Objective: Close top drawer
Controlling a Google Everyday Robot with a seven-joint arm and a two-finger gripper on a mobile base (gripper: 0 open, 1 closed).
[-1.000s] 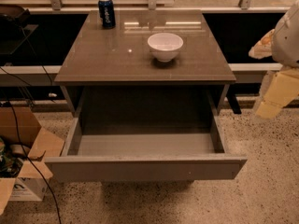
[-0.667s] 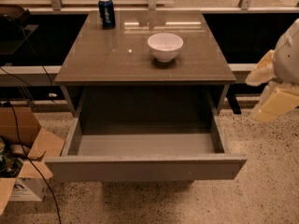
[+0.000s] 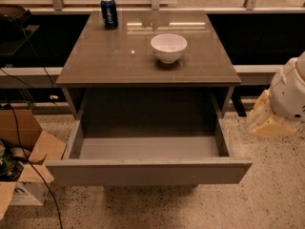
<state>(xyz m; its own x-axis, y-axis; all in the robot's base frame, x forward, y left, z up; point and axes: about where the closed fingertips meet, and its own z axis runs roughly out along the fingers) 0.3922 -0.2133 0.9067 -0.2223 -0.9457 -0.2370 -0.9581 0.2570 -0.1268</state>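
The top drawer (image 3: 147, 172) of the grey-brown cabinet is pulled far out toward me. Its plain flat front panel has no handle and spans the cabinet's width. Its smooth grey inside (image 3: 147, 147) holds nothing. My gripper (image 3: 261, 121), beige on a white arm, hangs at the right edge of the view. It is just to the right of the drawer's right side wall, at about the drawer's height, and does not touch it.
A white bowl (image 3: 168, 46) and a blue soda can (image 3: 109, 12) stand on the cabinet top (image 3: 119, 61). An open cardboard box (image 3: 26, 161) with cables lies on the speckled floor to the left of the drawer. Dark shelving runs behind the cabinet.
My gripper and arm have moved down and slightly left, closer to the drawer's right side. The drawer, bowl and can have not moved.
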